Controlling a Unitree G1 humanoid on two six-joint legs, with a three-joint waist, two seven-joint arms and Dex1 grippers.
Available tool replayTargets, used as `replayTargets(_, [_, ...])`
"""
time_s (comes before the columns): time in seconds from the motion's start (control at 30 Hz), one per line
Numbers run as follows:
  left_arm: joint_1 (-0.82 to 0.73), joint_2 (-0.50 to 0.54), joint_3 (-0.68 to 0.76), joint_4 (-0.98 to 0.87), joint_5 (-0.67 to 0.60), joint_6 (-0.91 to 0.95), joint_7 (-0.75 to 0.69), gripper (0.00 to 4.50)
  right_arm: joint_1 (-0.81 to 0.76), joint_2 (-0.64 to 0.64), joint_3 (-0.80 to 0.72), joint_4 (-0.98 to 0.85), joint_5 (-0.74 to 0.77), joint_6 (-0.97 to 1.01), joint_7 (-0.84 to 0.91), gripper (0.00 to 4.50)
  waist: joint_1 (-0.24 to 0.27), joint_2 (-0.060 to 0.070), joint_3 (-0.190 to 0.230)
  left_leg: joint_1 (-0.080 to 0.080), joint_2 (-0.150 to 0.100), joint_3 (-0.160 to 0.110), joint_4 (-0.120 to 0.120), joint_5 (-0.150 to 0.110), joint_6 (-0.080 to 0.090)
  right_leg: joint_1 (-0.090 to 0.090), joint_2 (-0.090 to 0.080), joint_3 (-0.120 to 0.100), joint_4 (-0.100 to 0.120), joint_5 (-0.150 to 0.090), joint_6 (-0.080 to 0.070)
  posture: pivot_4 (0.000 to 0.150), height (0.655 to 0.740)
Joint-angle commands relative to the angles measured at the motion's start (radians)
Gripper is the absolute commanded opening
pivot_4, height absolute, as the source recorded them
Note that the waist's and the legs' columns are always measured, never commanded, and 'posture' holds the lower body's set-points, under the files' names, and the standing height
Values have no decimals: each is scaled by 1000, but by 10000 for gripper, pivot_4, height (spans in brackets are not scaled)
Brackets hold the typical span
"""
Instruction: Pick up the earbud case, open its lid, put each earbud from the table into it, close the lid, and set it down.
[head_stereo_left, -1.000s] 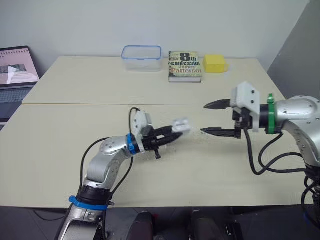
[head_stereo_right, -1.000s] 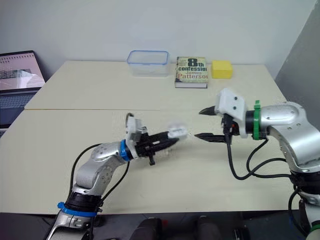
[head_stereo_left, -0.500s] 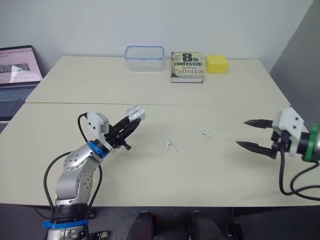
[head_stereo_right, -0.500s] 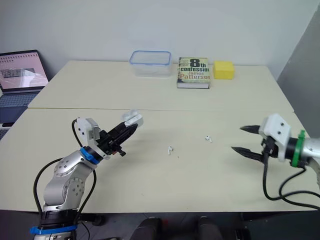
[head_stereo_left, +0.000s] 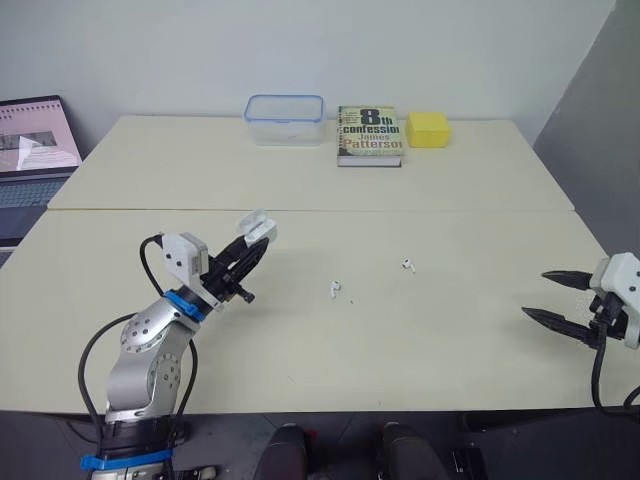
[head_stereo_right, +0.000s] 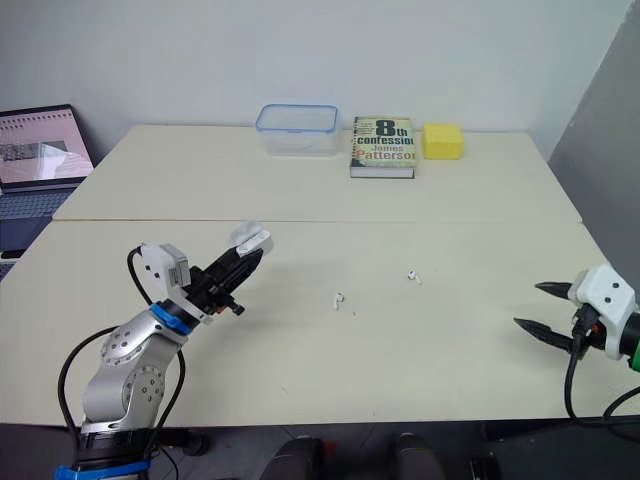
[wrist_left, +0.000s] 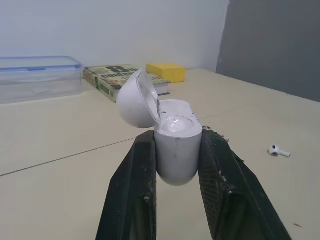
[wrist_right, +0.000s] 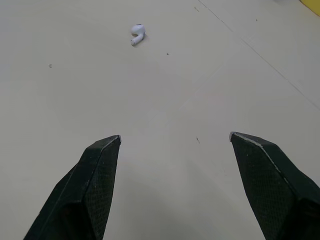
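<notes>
My left gripper (head_stereo_left: 250, 248) is shut on the white earbud case (wrist_left: 172, 134), held above the left part of the table with its lid (wrist_left: 136, 99) flipped open and its sockets empty. Two white earbuds lie on the table's middle: one earbud (head_stereo_left: 335, 290) nearer the case, the other earbud (head_stereo_left: 408, 266) further right, also seen as a small earbud (wrist_right: 136, 34) ahead of my right gripper. My right gripper (head_stereo_left: 551, 298) hovers open at the table's right front edge, with nothing between its fingers (wrist_right: 91, 175).
At the back of the table stand a clear plastic container (head_stereo_left: 285, 117), a book (head_stereo_left: 370, 134) and a yellow block (head_stereo_left: 427, 128). A laptop (head_stereo_left: 35, 150) sits off the far left. A seam (head_stereo_left: 400, 211) runs across the table between its two halves.
My right gripper has drawn back further right and toward the front edge. My left gripper, still holding the open case, has moved left. The earbuds have come into view on the table.
</notes>
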Motion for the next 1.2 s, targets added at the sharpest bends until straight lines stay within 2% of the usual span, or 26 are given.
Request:
replayTargets(0.03, [-4, 6, 9, -45, -1, -29, 9, 7658, 2, 2, -46, 4, 14, -11, -15, 42331, 0, 0, 0, 0, 0, 0, 0, 0, 0, 0, 0, 0, 0, 0, 0, 1500, 7400])
replayTargets(0.07, [-4, 6, 8, -46, -1, -29, 10, 7658, 2, 2, -45, 5, 19, -2, -17, 45000, 0, 0, 0, 1, 0, 0, 0, 0, 0, 1, 0, 0, 0, 0, 0, 1500, 7400])
replayTargets(0.33, [-3, 7, 5, -50, 1, -34, 16, 7658, 4, 1, -42, -8, 18, -10, -17, 45000, 0, 0, 0, 9, 0, 0, -1, 0, 0, 11, -1, -1, -3, -1, -2, 1500, 7400])
replayTargets(0.53, [-5, 11, 5, -45, 7, -44, 16, 7658, 5, -11, -14, -140, 79, 71, 9, 45000, 0, 0, 0, 9, 0, -1, -2, 0, 0, 10, -1, -1, -4, -1, -2, 1500, 7400])
replayTargets(0.83, [-7, 9, 7, -39, 12, -48, 20, 7658, -40, -21, 29, -255, 109, 74, 24, 45000, 0, 0, 0, 9, 0, -1, -2, 0, 0, 11, -1, -1, -4, -1, -2, 1500, 7400])
replayTargets(0.97, [-14, 8, 5, -36, 16, -49, 21, 7658, -88, 21, 145, -358, 126, 150, -48, 45000, 0, 0, 0, 9, 0, -1, -2, 0, 0, 10, -1, -1, -4, -1, -2, 1500, 7400])
replayTargets(1.03, [-18, 6, 1, -33, 19, -49, 23, 7658, -146, 80, 262, -393, 77, 197, -146, 45000, -1, -1, 0, 9, 0, -1, -2, 0, 0, 11, -1, -2, -5, -1, -2, 1500, 7400])
replayTargets(1.13, [-18, 5, -12, -37, 24, -45, 20, 7658, -247, 215, 452, -432, -28, 258, -305, 45000, -2, -1, 0, 9, 0, -1, -2, 0, 0, 10, -1, -2, -5, -1, -2, 1500, 7400])
replayTargets(1.2, [-17, 6, -15, -40, 25, -43, 22, 7658, -304, 323, 557, -451, -46, 345, -394, 45000, -1, -1, 0, 8, 0, -2, -3, 0, -1, 10, -1, -2, -5, -1, -2, 1500, 7400])
